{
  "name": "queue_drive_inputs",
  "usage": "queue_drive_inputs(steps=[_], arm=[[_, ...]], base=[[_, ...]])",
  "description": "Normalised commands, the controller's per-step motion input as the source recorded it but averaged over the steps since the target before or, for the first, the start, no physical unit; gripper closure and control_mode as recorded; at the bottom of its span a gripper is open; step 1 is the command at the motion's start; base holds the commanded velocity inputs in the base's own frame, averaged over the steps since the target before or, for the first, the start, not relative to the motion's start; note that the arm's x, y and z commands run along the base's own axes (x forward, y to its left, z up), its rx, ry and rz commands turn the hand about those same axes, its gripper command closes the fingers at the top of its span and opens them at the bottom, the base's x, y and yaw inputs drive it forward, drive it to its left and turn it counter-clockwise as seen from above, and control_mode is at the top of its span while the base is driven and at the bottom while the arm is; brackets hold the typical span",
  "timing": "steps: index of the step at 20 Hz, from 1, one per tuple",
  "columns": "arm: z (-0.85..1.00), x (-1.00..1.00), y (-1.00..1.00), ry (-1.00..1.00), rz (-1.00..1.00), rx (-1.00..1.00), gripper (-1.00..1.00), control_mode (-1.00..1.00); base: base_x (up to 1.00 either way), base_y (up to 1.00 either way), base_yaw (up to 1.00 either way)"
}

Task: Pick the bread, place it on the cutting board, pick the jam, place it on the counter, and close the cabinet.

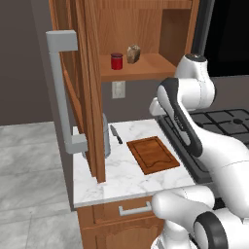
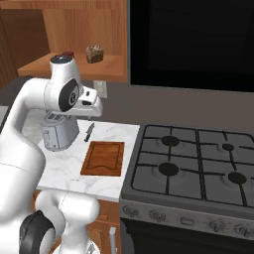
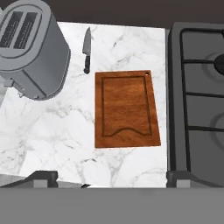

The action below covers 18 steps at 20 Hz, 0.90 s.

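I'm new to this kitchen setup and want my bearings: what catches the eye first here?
The wall cabinet hangs wide open, with the red jam and the bread side by side on its shelf. Below, the bare cutting board lies on the marble counter between a grey toaster and the stove, a knife beside it.

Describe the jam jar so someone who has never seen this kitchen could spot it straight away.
Start at the large brown wood wall cabinet, whose panelled door stands open above the white marble counter. On its lower shelf stand two small things side by side. The jam is the squat red cylindrical jar with a dark red lid; its neighbour, the brownish-tan crusty bread chunk, is irregular.
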Motion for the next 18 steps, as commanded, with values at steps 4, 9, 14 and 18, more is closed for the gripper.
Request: queue_drive_inputs(steps=[4, 9, 14, 18], arm=[[0.26, -0.23, 0.10, -0.16, 0.00, 0.00, -1.00, -1.00], [0.23, -0.32, 0.12, -0.18, 0.00, 0.00, -1.00, -1.00], [0.16, -0.28, 0.10, -0.21, 0.00, 0.00, -1.00, -1.00], [0.12, -0.25, 0.14, -0.17, 0.00, 0.00, -1.00, -1.00]], base=[[0.00, 0.00, 0.00], [0.00, 0.00, 0.00], [0.00, 0.00, 0.00], [0.00, 0.00, 0.00]])
